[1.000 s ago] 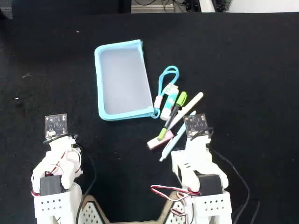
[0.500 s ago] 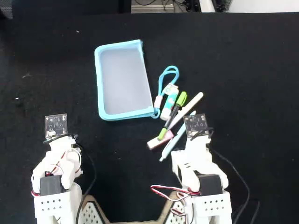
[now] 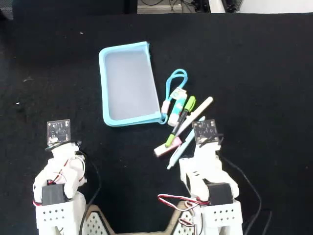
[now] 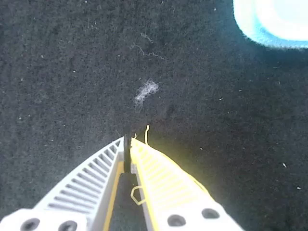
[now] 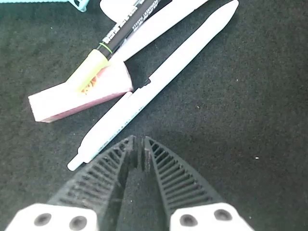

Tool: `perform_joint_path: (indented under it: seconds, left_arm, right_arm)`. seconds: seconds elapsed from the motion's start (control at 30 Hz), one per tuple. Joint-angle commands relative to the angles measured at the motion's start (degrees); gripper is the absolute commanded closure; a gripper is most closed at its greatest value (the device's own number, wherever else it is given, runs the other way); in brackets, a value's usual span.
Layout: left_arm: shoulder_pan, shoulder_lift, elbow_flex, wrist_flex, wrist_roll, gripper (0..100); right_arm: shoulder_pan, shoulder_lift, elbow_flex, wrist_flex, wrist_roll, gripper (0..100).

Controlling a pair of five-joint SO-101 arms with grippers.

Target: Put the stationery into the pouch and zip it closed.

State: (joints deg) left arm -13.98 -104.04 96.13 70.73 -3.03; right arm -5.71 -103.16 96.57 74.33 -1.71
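The left jaws are pressed together, tips meeting over the black tabletop (image 3: pixel 259 73). One tuft of lint (image 4: pixel 146 89) lies a little ahead of those tips. The one light-blue pouch (image 3: pixel 128 83) lies flat farther ahead of them and off to the side, well apart, with its single loop strap (image 3: pixel 176 79) on the side facing the stationery.

The right jaws are also pressed together and hold nothing. Just ahead of their tips lies one of two white pens (image 5: pixel 159 82), slanting across, its narrow end close beside one finger. Beyond that pen sits one pink eraser (image 5: pixel 79 100), touching it. One highlighter (image 5: pixel 118 33) with a black body rests its yellow-green end on the eraser. The second white pen (image 5: pixel 161 21) lies beyond the first, alongside the highlighter. Farthest from the right jaws, between the pens and the pouch, is one short white-and-green item (image 3: pixel 177 105).
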Motion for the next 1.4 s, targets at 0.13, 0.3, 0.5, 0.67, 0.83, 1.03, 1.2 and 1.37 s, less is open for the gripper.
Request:
perform_joint_path:
  seconds: [0.13,0.3,0.5,0.67,0.83,1.03,1.2,1.37]
  left_arm:
    - [-0.1,-0.4,1.3,0.4,-0.4,97]
    - [-0.1,-0.4,1.3,0.4,-0.4,97]
    - [0.2,-0.4,1.3,0.4,-0.4,97]
    - [0.2,-0.4,1.3,0.4,-0.4,97]
    - [0.2,-0.4,1.3,-0.2,-0.4,97]
    - [-0.3,-0.4,1.0,-8.4,-0.6,97]
    - [-0.5,-0.4,1.2,-23.3,-0.6,97]
    - [-2.8,-0.4,1.2,-29.9,-2.7,97]
  right_arm:
    - [0.8,-3.6,0.0,-1.1,0.4,97.3]
    - [0.8,-3.6,0.0,-1.1,0.4,97.3]
    - [0.8,-3.6,0.0,-1.1,0.4,97.3]
    - [0.8,-3.6,0.0,-1.1,0.4,97.3]
    - [0.8,-3.6,0.0,-1.1,0.4,97.3]
    - [0.5,-3.6,0.0,-1.1,0.0,97.1]
    - [0.7,-3.6,0.0,-1.1,0.2,97.1]
    - [-3.7,-3.6,0.0,-1.2,0.3,97.2]
